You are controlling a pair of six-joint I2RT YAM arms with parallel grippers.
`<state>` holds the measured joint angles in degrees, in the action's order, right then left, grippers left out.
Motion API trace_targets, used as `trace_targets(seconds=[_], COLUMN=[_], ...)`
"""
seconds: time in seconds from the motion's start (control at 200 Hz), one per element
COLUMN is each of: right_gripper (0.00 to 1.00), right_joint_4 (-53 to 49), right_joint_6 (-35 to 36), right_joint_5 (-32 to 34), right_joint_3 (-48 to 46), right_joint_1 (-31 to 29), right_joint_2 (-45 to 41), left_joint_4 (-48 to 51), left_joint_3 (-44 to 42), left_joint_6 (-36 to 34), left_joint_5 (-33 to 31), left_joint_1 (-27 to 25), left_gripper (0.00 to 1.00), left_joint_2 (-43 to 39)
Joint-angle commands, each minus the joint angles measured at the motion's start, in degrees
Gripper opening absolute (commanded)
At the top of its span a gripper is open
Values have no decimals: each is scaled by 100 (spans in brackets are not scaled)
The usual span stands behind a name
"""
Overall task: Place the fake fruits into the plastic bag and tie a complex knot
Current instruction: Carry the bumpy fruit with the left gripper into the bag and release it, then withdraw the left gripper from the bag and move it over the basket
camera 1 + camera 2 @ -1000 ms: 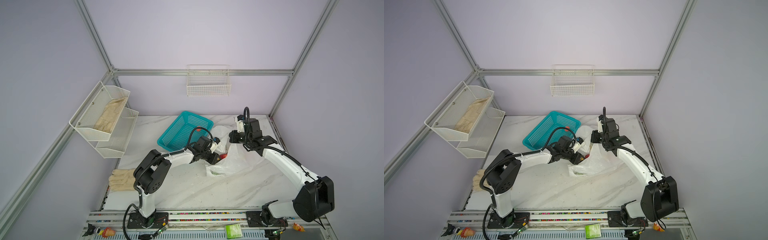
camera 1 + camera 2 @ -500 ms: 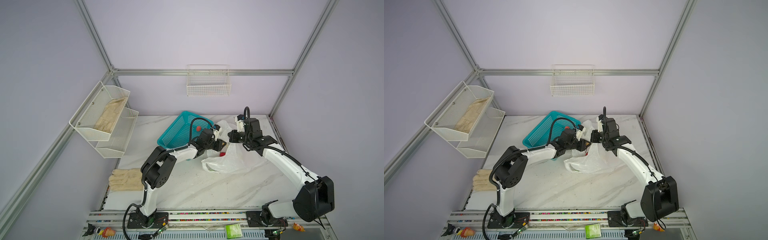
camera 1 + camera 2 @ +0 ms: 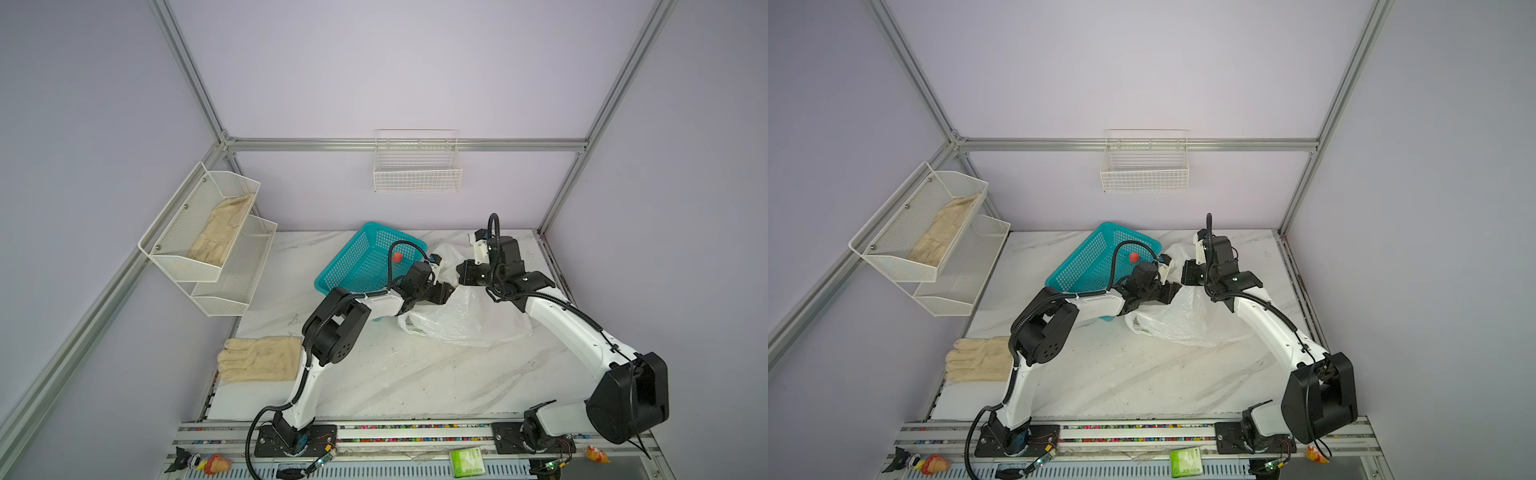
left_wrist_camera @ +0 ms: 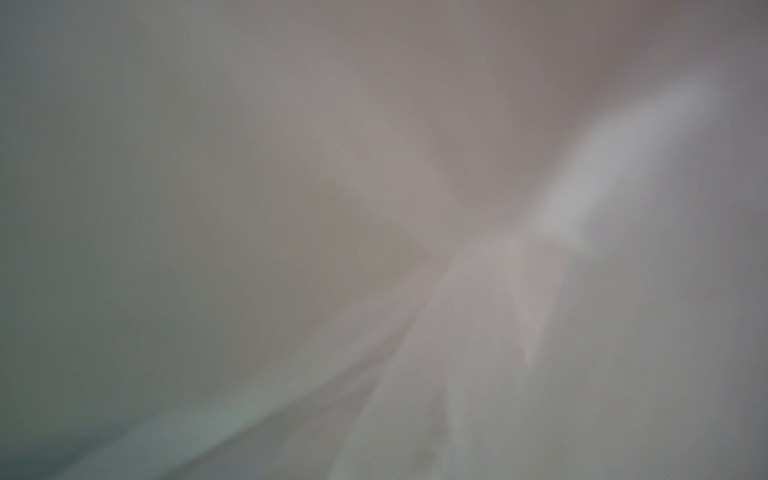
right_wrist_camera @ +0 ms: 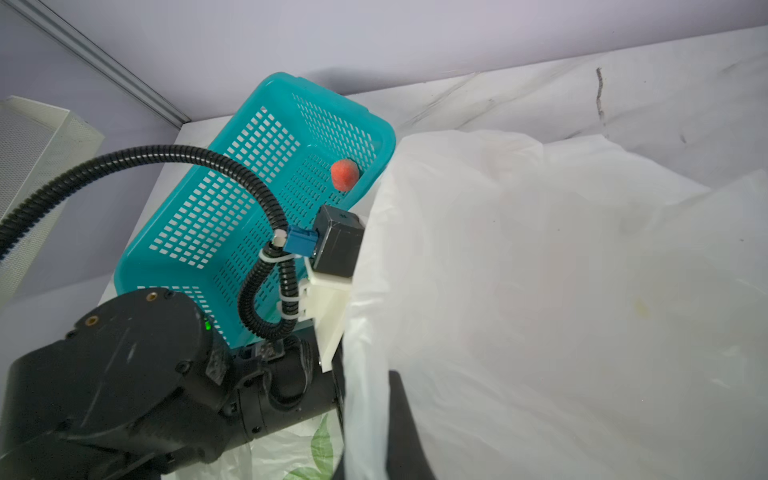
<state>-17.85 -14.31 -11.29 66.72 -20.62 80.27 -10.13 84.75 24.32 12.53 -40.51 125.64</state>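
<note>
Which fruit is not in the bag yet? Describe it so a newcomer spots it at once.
Look to the back of the marble table for the teal basket. Near its right-hand wall lies a strawberry, the only red, rounded thing against the perforated plastic.

No legible text or labels anywhere.

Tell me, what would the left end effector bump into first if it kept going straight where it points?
The thin translucent white plastic bag. The left end effector points straight into its raised side, and the left wrist view is all blurry film, so they are probably touching now.
</note>
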Motion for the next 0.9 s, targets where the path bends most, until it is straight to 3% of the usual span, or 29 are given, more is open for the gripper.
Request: trace_targets(seconds=[0.0, 0.11, 0.21, 0.455, 0.54, 0.665, 0.78, 0.89], right_gripper=[0, 0, 0, 0, 0, 0, 0, 0], right_joint_4=[-132, -356, -494, -448, -413, -369, -352, -377], right_joint_6=[153, 290, 375, 393, 400, 375, 371, 370], right_joint_5=[300, 701, 1059, 894, 824, 788, 764, 743], right_joint_3=[-27, -59, -85, -68, -72, -109, -94, -73], right_joint_1=[19, 22, 16, 16, 19, 16, 19, 19], right_joint_2=[-205, -408, -517, -373, -337, -363, -371, -348], left_joint_4=[-94, 186, 652, 1415, 1354, 1234, 1583, 2079], left_joint_3=[104, -272, -646, -1485, -1615, -1461, -657, 367], left_joint_6=[-269, -480, -766, -1806, -1703, -1263, -1243, -1351], left_joint_5=[-127, 10, 571, 1215, 817, -552, -1236, -1299], left_joint_1=[50, 125, 240, 728, 1041, 1480, 1762, 1877], left_gripper=[73, 74, 75, 79, 78, 80, 84, 86], left_joint_2=[-633, -1182, -1833, -3208, -3398, -3224, -2404, -1477])
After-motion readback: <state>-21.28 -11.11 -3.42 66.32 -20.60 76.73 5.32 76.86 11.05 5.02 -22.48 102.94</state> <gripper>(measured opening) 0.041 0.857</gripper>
